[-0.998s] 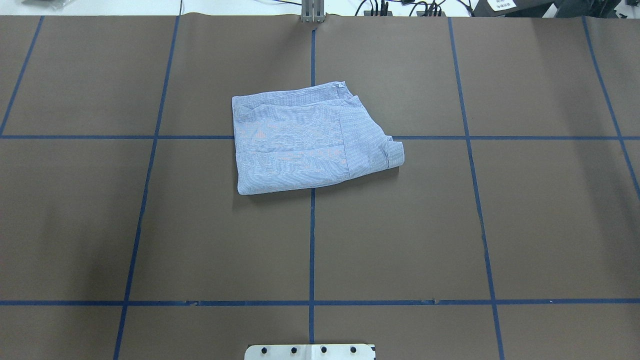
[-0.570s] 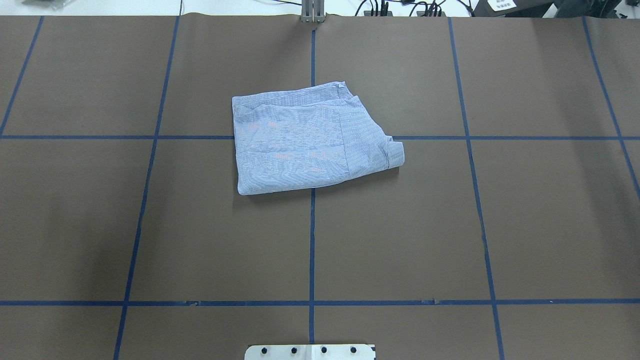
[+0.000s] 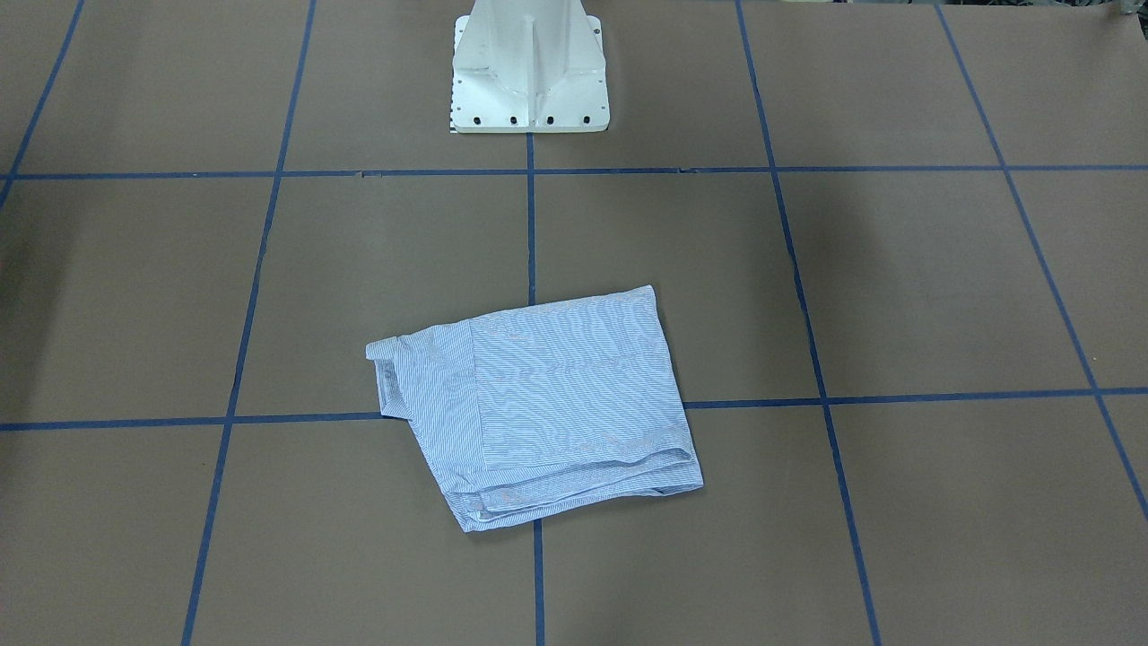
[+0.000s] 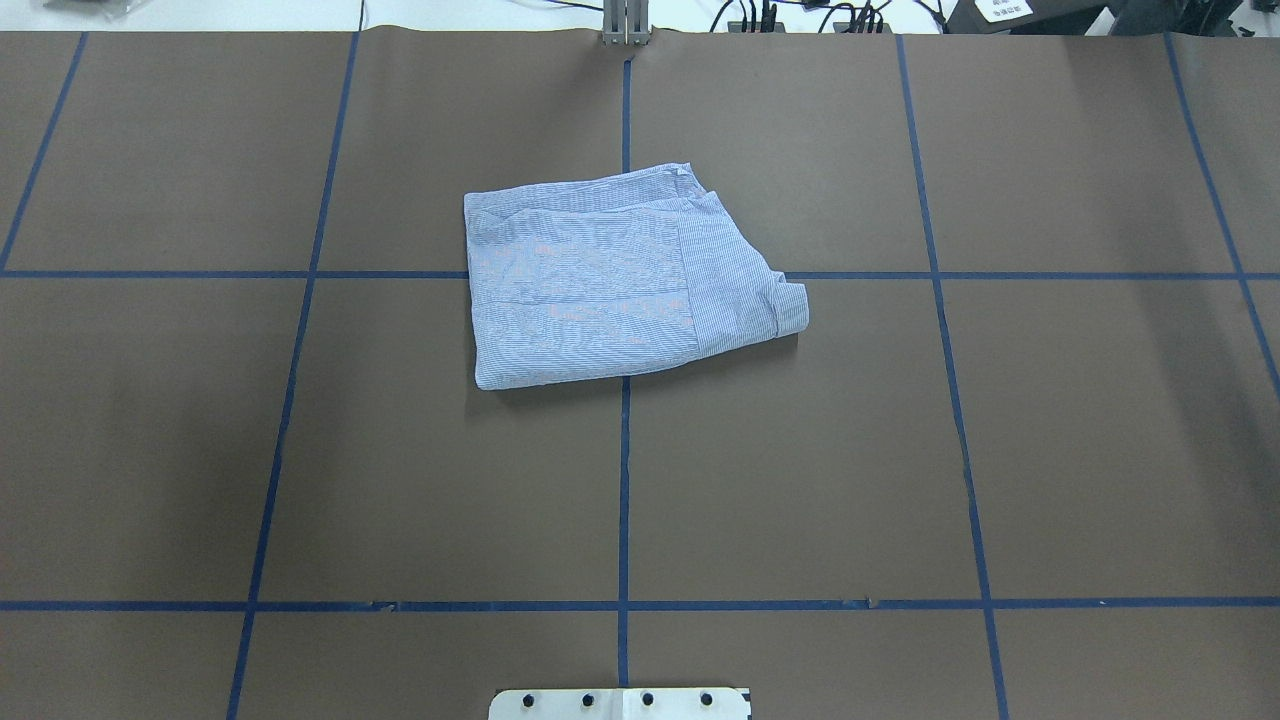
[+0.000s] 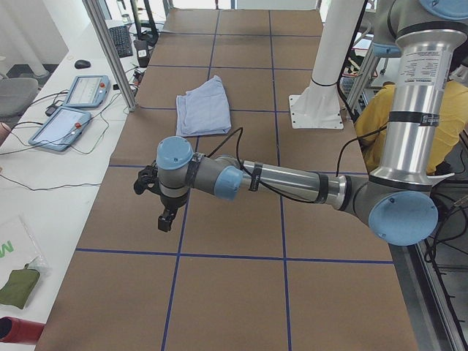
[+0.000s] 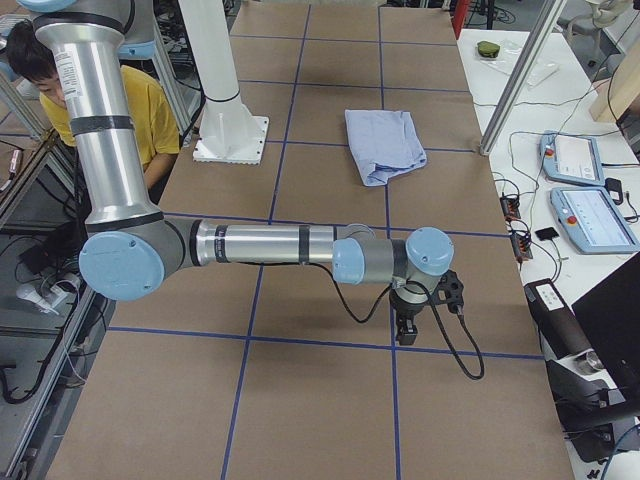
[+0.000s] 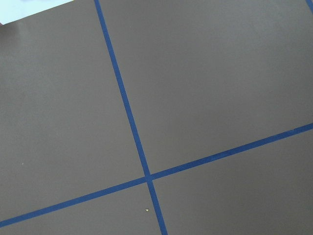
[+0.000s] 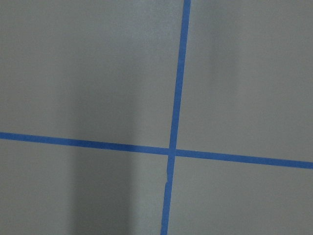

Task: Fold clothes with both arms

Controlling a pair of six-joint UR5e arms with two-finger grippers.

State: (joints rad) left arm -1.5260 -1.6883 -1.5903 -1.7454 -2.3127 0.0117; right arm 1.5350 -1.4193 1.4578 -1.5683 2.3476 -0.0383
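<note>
Fingers too small: you cannot tell how left gripper (image 5: 164,224) or right gripper (image 6: 406,336) stands; folded shirt (image 4: 600,290) lies well apart.

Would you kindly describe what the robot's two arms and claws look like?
The left arm and the right arm are both silver-grey metal tubes with dark bands and round pale-blue joint caps. A thin black cable runs loosely along each one. The left claw and the right claw are black and blocky.
</note>
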